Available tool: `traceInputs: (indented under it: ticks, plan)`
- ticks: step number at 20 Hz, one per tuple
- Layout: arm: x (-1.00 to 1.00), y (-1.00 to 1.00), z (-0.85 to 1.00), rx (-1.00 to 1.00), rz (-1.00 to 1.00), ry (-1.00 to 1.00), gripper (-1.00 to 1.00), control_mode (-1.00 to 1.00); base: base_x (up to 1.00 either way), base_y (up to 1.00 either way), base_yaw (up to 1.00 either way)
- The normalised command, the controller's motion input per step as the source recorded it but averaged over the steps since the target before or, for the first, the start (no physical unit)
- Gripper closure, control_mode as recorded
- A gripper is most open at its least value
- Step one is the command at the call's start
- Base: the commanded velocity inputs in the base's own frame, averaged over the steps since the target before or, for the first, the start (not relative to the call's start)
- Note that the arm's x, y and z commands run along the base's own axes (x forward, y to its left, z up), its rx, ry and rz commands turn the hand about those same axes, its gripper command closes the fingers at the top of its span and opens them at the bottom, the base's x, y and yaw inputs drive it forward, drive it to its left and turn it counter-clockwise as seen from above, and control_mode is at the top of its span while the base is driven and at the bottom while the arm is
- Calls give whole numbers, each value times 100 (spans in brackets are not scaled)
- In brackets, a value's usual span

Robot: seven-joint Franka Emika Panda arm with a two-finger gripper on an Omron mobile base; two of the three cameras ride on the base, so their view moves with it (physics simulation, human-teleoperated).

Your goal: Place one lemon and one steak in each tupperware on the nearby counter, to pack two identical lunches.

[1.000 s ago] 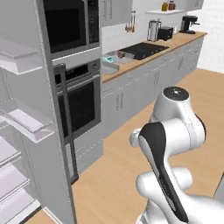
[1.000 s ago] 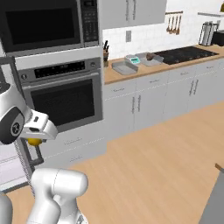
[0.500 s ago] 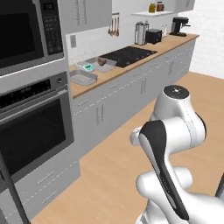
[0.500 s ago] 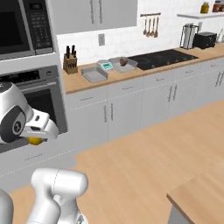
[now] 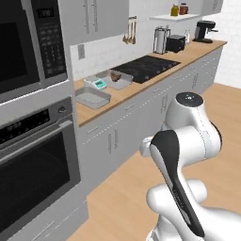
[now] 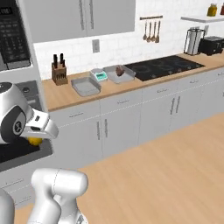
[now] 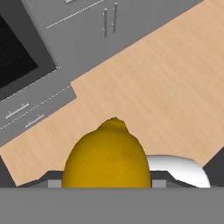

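Hand view: lemon point(image 7: 107, 157) clamped in gripper point(image 7: 107, 181), over wood floor point(image 7: 166, 87); oven point(image 7: 17, 57) beyond.

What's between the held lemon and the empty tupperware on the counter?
Nothing visible. The tool holds the yellow oval lemon low beside the oven. The empty grey rectangular tupperware sits open-topped on the light-brown wooden counter, with bare floor and cabinet fronts between.
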Motion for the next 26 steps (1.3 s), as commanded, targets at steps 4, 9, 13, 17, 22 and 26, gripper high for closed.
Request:
traceInputs:
  ticks: [4, 9, 13, 17, 22, 26]
  plan:
    - [0, 0, 0, 0, 0, 0, 100, 100, 100, -14, 2]
    - [0, 0, 0, 0, 0, 0, 100, 100, 100, -45, 1]
    - [0, 0, 0, 0, 0, 0, 100, 100, 100, -74, -3]
    - [0, 0, 0, 0, 0, 0, 100, 100, 100, -74, -1]
    - [0, 0, 0, 0, 0, 0, 100, 100, 100, -45, 1]
    - [0, 0, 0, 0, 0, 0, 100, 100, 100, -28, 14]
